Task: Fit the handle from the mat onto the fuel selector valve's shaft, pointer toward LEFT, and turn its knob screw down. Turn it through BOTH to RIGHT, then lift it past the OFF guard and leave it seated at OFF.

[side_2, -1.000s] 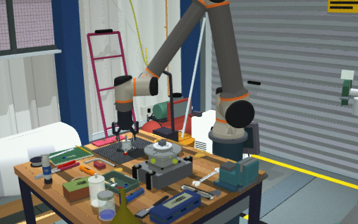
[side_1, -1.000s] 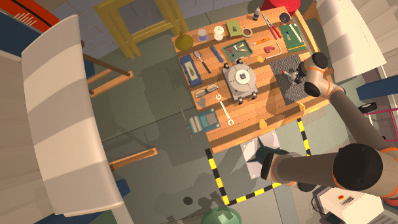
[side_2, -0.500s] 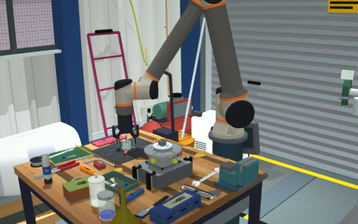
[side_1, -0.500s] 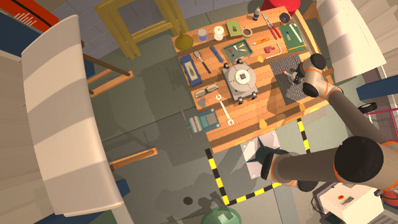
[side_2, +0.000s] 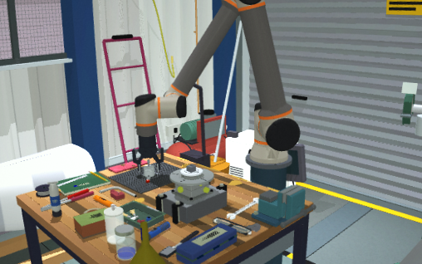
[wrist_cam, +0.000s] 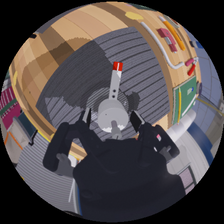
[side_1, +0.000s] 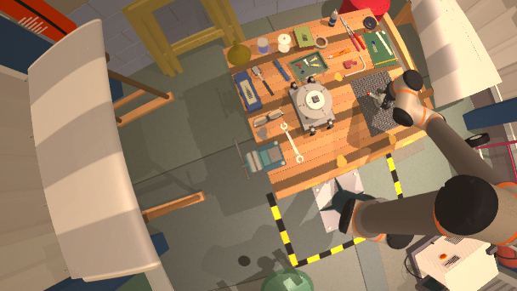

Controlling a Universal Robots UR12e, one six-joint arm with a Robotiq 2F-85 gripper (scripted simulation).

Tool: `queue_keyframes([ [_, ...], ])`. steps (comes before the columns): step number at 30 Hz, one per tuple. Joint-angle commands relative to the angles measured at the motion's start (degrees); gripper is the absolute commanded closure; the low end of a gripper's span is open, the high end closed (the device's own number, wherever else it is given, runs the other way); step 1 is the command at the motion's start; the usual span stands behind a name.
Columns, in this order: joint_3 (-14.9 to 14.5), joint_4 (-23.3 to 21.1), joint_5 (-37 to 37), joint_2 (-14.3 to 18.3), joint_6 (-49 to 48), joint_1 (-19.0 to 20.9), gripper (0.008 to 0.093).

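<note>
My gripper (wrist_cam: 111,119) (side_2: 148,165) (side_1: 384,98) is open and holds nothing, lowered over the dark ribbed mat (side_1: 374,102) (side_2: 143,176) with a finger on either side of the handle's round hub. The grey handle (wrist_cam: 112,110) (side_2: 148,172) lies on the mat, its knob screw pointing up toward my palm and its red-tipped pointer (wrist_cam: 117,66) (side_1: 368,93) reaching away from me. The fuel selector valve (side_1: 313,104) (side_2: 191,193) stands at the middle of the bench, its square shaft (side_2: 191,168) bare on top of the round dial.
A green parts tray (side_1: 309,64) lies behind the valve, with pliers (side_1: 353,36), a hex key (side_1: 358,68) and a green notebook (side_1: 379,49) near the mat. A blue vise (side_2: 282,204), a wrench (side_1: 293,142) and a blue case (side_1: 248,90) occupy the bench's other side.
</note>
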Motion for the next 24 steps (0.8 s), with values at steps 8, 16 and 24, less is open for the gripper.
queue_keyframes([
  [8, -0.03, -0.02, 0.0, -0.02, 0.0, 0.0, 0.0269],
  [16, -0.03, -0.02, 0.0, -0.02, 0.0, 0.0, 0.0429],
  [24, -0.02, -0.04, 0.01, 0.02, 0.0, 0.0, 0.0589],
])
